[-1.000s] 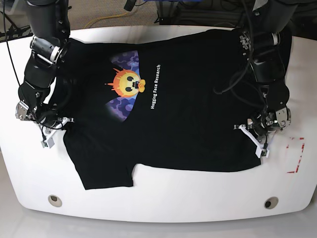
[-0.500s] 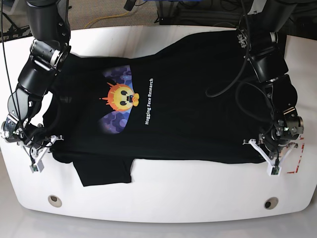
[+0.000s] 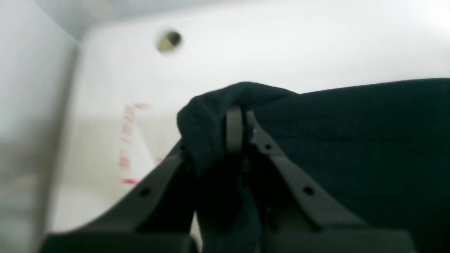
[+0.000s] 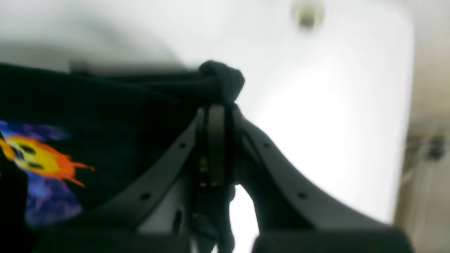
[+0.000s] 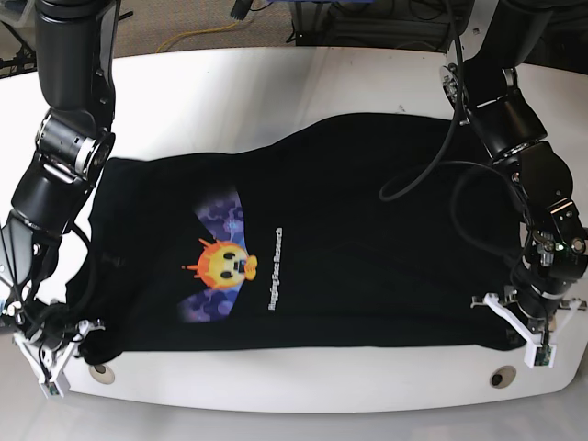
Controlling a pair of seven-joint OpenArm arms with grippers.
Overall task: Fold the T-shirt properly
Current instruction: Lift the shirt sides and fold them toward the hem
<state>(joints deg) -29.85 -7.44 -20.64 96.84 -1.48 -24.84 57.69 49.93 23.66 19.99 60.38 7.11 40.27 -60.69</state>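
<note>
Already both hands are pinched together on cloth: the left hand [image 5: 519,317] at four o'clock and the right hand [image 5: 66,342] at eight o'clock each clamp a bunched corner of the T-shirt [image 5: 322,248], which spans the counter [image 5: 276,83]. Uneven pulling could skew the fold or drag cloth off the near edge. The sleeves are hidden, and both wrist views are blurred.

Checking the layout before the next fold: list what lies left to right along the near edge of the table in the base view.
right gripper pinching the T-shirt corner → left table hole → T-shirt's front hem → right table hole → left gripper gripping the other corner.
</note>
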